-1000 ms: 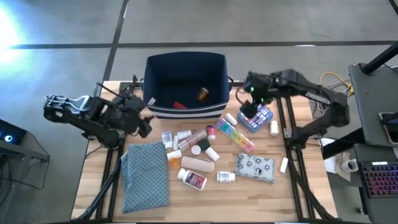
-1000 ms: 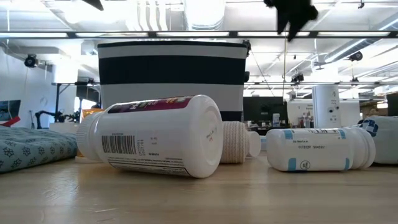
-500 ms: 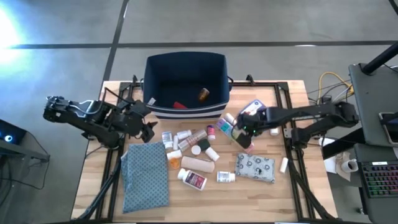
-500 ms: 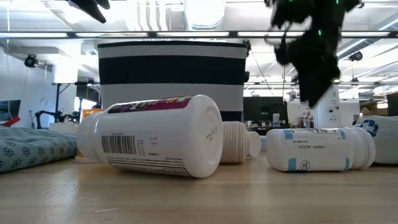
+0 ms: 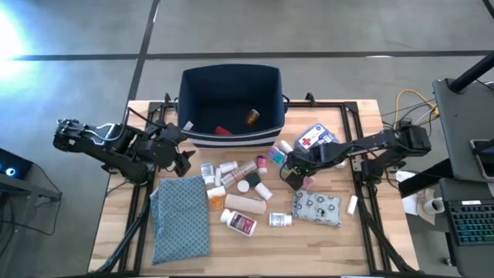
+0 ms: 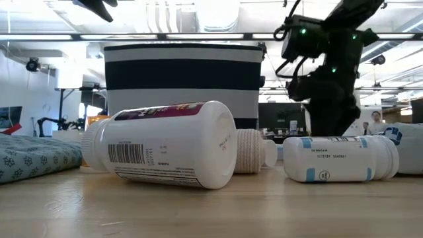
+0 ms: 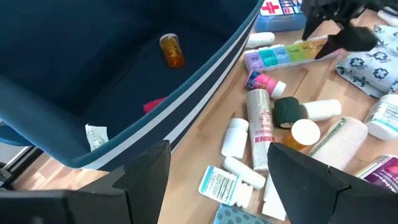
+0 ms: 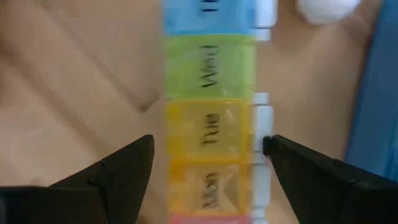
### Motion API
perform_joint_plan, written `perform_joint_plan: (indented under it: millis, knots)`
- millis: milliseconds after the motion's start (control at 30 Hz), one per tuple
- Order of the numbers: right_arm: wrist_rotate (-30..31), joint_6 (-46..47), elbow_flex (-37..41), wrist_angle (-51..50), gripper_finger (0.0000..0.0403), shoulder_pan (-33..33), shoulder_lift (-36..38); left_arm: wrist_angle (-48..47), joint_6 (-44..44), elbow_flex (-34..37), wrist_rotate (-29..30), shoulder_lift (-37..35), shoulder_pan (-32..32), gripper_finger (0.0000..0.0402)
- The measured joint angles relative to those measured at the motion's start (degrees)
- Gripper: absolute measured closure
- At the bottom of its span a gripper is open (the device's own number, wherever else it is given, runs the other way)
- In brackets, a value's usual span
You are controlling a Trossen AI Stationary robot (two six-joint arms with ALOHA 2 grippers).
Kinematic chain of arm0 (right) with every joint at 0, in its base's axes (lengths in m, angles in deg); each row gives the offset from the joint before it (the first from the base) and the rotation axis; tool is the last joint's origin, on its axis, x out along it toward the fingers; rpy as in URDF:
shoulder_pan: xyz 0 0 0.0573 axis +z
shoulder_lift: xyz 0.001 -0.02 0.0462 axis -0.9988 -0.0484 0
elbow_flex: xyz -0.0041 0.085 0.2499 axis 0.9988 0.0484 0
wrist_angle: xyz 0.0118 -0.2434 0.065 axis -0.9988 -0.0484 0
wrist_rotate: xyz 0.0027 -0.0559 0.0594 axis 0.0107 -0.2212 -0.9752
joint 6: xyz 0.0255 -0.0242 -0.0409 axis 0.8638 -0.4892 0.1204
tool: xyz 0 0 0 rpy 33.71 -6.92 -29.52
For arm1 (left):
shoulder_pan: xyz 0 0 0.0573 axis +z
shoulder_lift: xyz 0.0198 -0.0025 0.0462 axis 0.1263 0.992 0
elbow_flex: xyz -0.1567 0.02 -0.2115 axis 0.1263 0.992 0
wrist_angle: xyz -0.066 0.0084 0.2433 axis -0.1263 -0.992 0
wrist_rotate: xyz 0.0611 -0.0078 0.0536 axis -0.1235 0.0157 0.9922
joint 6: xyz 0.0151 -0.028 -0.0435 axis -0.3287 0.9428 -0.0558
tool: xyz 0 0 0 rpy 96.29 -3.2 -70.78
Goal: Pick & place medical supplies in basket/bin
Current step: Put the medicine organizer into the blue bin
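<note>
My right gripper [image 5: 293,171] is low over the rainbow pill organizer [image 8: 211,118], which lies flat on the table. It is open, with one finger [image 8: 112,180] on each long side of the organizer near the yellow and orange cells. I see no touch. In the low view it [image 6: 327,122] reaches down behind a white bottle [image 6: 340,158]. My left gripper [image 5: 185,160] hovers open beside the near left corner of the navy bin [image 5: 229,104]. An orange bottle [image 7: 172,50] and a red tube [image 7: 154,104] lie inside the bin.
White pill bottles [image 5: 239,222], a tan bandage roll [image 5: 245,204] and other small items crowd the table's middle. The blue-white red-cross box [image 5: 316,137] sits just beyond the right gripper, the grey pouch [image 5: 317,208] nearer. The teal dotted cloth [image 5: 181,220] lies near left.
My right gripper has swung from above the red-cross box toward the table's middle and near edge. It has dropped low over the pill organizer. The supplies on the table have kept their places.
</note>
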State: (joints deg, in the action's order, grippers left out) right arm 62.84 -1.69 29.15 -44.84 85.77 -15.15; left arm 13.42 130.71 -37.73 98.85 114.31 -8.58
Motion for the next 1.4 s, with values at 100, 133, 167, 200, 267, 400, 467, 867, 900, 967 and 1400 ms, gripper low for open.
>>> perform_joint_plan:
  millis: [100,133,167,200,267,400,467,867,900,967,1400]
  knots:
    - [2.8,-1.8,0.3,0.0,0.0082,0.0,-2.7,0.4,0.0,0.0,0.0,0.0,0.0,0.0154]
    - [3.3,-2.4,0.2,0.3,0.0079,0.0,-3.5,0.5,0.0,0.0,0.0,0.0,0.0,0.0154]
    - [3.5,-2.8,0.0,0.5,0.0075,0.0,-4.4,0.5,0.0,0.0,0.0,0.0,0.0,0.0154]
    - [3.6,-2.9,0.0,0.7,0.0072,0.0,-5.6,0.6,0.0,0.0,0.0,0.0,0.0,0.0154]
    - [3.5,-2.9,-0.1,0.8,0.0069,0.0,-7.1,1.1,0.0,0.0,0.1,0.0,0.1,0.0154]
    - [3.4,-2.5,-0.3,0.9,0.0073,0.0,-8.3,1.9,0.0,0.0,0.2,0.0,0.1,0.0154]
    - [3.4,-2.5,-0.3,1.0,0.0083,-0.1,-7.7,1.9,0.0,0.0,0.2,0.0,0.1,0.0154]
    - [0.3,-2.5,0.2,0.2,0.0166,-1.3,1.1,1.9,0.0,0.0,0.3,0.0,0.1,0.0154]
    - [-0.8,-2.4,0.1,0.4,0.0166,-0.8,2.9,1.9,0.0,0.0,0.3,0.0,0.1,0.0154]
    - [-3.9,-1.1,0.0,0.5,0.0166,0.6,7.0,1.8,0.0,0.0,0.4,0.0,0.1,0.0154]
    - [-6.4,12.7,-3.9,9.8,0.0162,7.1,33.1,1.8,-1.2,0.0,2.8,0.0,0.1,0.0154]
